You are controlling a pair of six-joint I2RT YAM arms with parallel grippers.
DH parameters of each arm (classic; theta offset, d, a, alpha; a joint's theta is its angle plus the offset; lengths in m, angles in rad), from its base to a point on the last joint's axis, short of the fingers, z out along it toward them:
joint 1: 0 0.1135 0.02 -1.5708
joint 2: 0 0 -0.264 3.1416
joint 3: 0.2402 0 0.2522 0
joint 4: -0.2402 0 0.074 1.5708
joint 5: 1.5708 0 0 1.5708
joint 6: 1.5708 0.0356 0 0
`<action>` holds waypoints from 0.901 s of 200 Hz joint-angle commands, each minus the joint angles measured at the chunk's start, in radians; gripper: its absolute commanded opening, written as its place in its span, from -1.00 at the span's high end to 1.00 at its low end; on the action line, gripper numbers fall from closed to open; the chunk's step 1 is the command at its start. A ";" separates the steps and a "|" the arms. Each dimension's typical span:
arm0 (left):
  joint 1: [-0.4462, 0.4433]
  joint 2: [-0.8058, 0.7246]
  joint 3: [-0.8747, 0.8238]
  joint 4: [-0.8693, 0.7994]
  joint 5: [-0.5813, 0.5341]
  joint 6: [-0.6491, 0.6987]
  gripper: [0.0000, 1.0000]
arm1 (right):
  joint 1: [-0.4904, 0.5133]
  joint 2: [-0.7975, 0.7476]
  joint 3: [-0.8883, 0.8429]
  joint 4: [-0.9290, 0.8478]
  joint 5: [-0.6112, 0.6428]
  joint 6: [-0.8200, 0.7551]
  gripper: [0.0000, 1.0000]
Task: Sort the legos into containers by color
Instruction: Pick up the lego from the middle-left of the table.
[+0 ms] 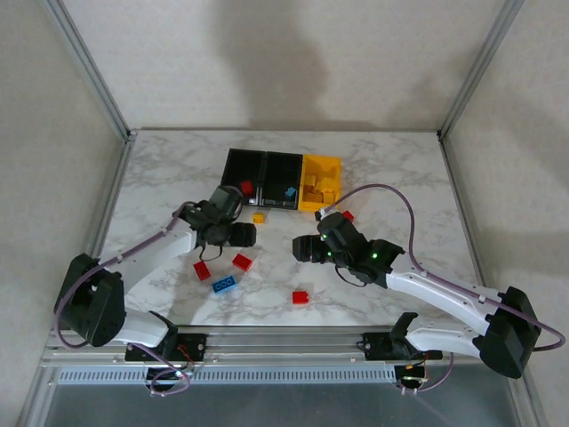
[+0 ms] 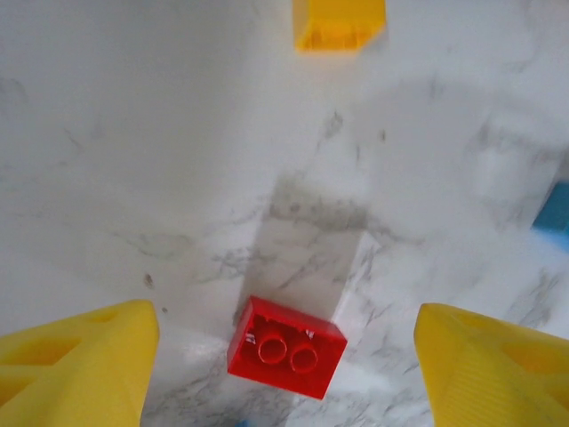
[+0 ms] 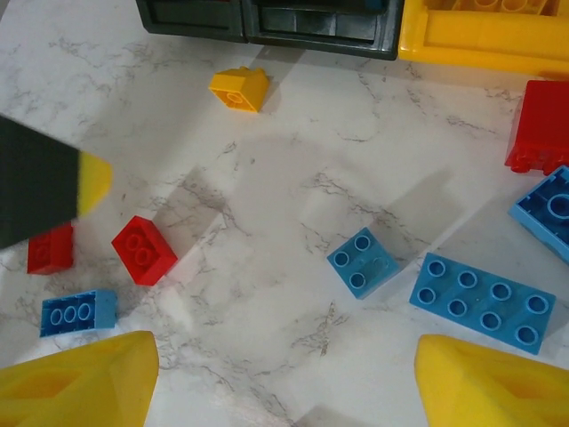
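Observation:
My left gripper (image 2: pixel 286 320) is open over the marble table, and a red lego (image 2: pixel 286 347) lies between its yellow fingers (image 2: pixel 80 365), touching neither. In the top view this gripper (image 1: pixel 236 234) hovers in front of the containers: two black bins (image 1: pixel 244 169) (image 1: pixel 283 173) and a yellow bin (image 1: pixel 322 169). My right gripper (image 3: pixel 286 356) is open and holds nothing; a small blue lego (image 3: pixel 362 261) and a long blue lego (image 3: pixel 484 301) lie just ahead of it. From above, the right gripper (image 1: pixel 307 249) sits mid-table.
Loose legos lie around: a yellow one (image 1: pixel 259 217), red ones (image 1: pixel 203 270) (image 1: pixel 242 261) (image 1: pixel 300 297) (image 1: pixel 348 215) and a blue one (image 1: pixel 224 285). The left black bin holds a red lego (image 1: pixel 246 188), the middle one a blue lego (image 1: pixel 290 191), the yellow bin several yellow ones.

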 commanded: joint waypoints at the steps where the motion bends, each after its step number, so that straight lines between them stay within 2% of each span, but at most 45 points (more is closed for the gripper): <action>1: -0.045 0.058 0.025 -0.097 -0.022 0.092 -0.54 | -0.009 -0.009 0.024 -0.015 -0.011 -0.010 -0.52; 94: -0.105 0.271 0.052 -0.124 -0.067 0.109 -0.56 | -0.029 -0.080 -0.022 -0.015 -0.009 -0.006 -0.53; 105: -0.107 0.286 0.058 -0.126 -0.067 0.106 -0.44 | -0.032 -0.081 -0.021 -0.016 -0.007 -0.006 -0.53; 136: -0.109 0.294 0.092 -0.129 -0.049 0.101 0.09 | -0.036 -0.083 -0.024 -0.013 -0.006 -0.007 -0.53; 180: -0.094 0.268 0.173 -0.120 -0.059 0.086 0.21 | -0.039 -0.087 -0.023 -0.006 -0.018 -0.009 -0.53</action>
